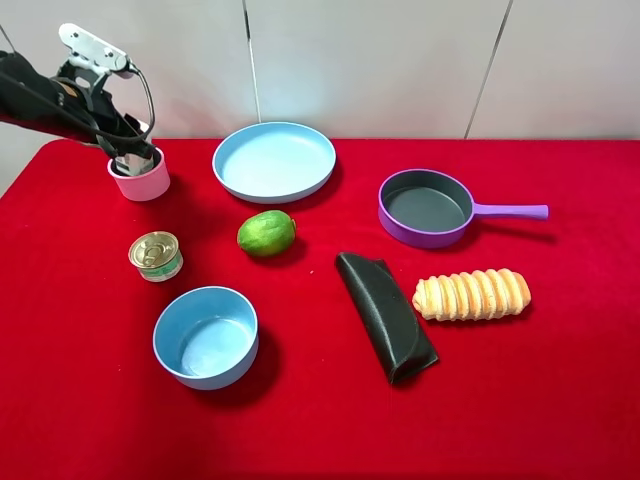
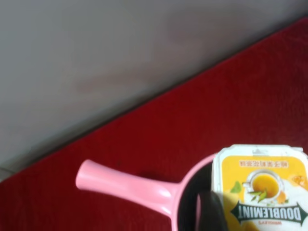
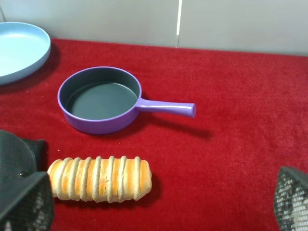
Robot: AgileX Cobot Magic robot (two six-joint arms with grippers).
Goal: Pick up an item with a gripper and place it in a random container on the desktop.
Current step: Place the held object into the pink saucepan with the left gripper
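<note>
The pink saucepan (image 1: 142,185) stands at the back left of the red desktop (image 1: 520,400). My left gripper (image 1: 130,156) reaches down into it. In the left wrist view the white and yellow carton (image 2: 262,178) stands in the saucepan (image 2: 130,185), whose handle points away. One dark finger (image 2: 211,211) lies against the carton's side; the other finger is out of view. My right gripper (image 3: 159,204) is open and empty, above the cloth near the bread roll (image 3: 98,179). It does not show in the exterior high view.
On the cloth are a tin can (image 1: 155,255), a light-blue bowl (image 1: 205,335), a light-blue plate (image 1: 273,160), a green fruit (image 1: 266,233), a purple frying pan (image 1: 425,207), a black pouch (image 1: 385,315) and the bread roll (image 1: 471,294).
</note>
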